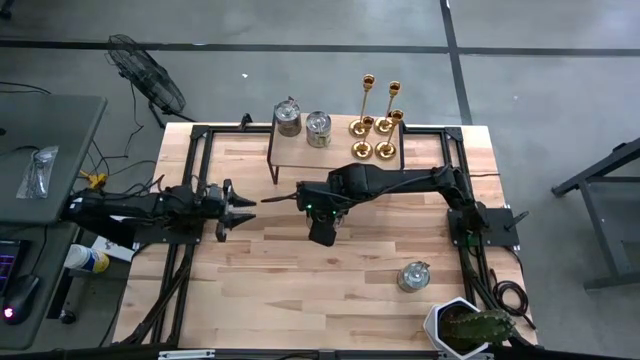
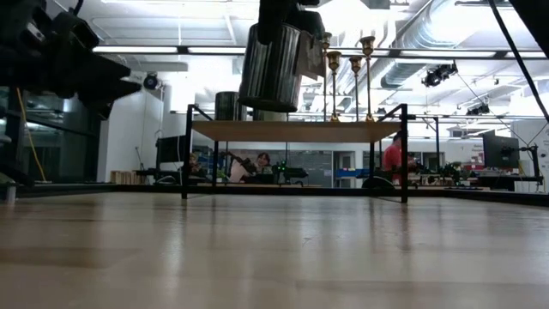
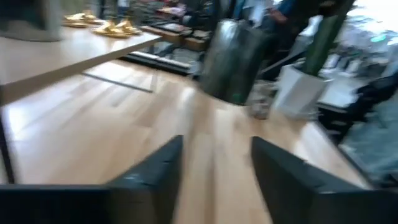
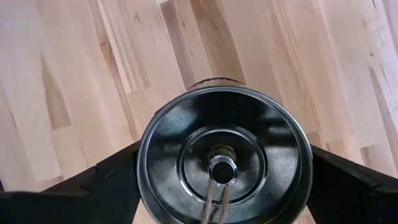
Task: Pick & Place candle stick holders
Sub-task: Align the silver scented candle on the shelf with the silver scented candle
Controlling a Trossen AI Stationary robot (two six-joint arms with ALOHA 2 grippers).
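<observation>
Several gold candle stick holders (image 1: 375, 125) stand on their round bases at the right end of a raised wooden shelf (image 1: 335, 155) along the far edge; the left wrist view shows their gold bases (image 3: 112, 26). My right gripper (image 1: 322, 228) hangs over the table's middle, shut on a silver-grey lidded jar (image 2: 273, 56), well short of the holders. My left gripper (image 1: 240, 203) stands open and level near the left edge, nothing between its fingers (image 3: 168, 177). My right gripper clasps the jar between its two fingers (image 4: 115, 177), one on each opposite side of the round wall (image 4: 146, 168) just below the lid. The fingers come from above, slanting steeply down. The jar is lifted well clear of the table, slightly tilted, its lid knob (image 4: 222, 168) up.
Two more silver-grey jars (image 1: 287, 118) (image 1: 318, 128) stand on the shelf left of the holders. Another jar (image 1: 413, 275) sits on the table near the right front, beside a potted plant (image 1: 465, 325). A black frame (image 1: 200, 135) borders the tabletop.
</observation>
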